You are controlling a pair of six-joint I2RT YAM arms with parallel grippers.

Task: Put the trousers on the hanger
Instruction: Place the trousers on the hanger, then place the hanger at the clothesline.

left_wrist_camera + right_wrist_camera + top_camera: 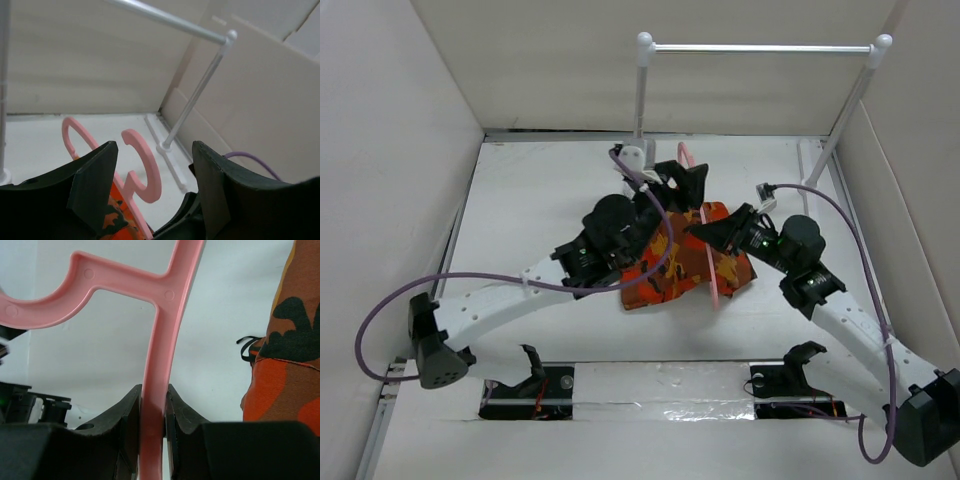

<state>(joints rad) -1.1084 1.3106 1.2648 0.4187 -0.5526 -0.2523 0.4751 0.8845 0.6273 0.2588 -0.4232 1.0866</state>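
Top view: the trousers [670,270] hang on the hanger [713,272], held above the table. Left wrist: the left gripper [154,150] gapes wide, holding nothing. Right wrist: the right gripper [152,400] pinches the hanger's thin bar. Unsupported cloth could slide off if it tilts.

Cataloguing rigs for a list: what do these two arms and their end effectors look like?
The left arm and right arm have curved white links with small holes, black joints and a purple cable each. The left end effector and right end effector have black wedge-shaped fingers.
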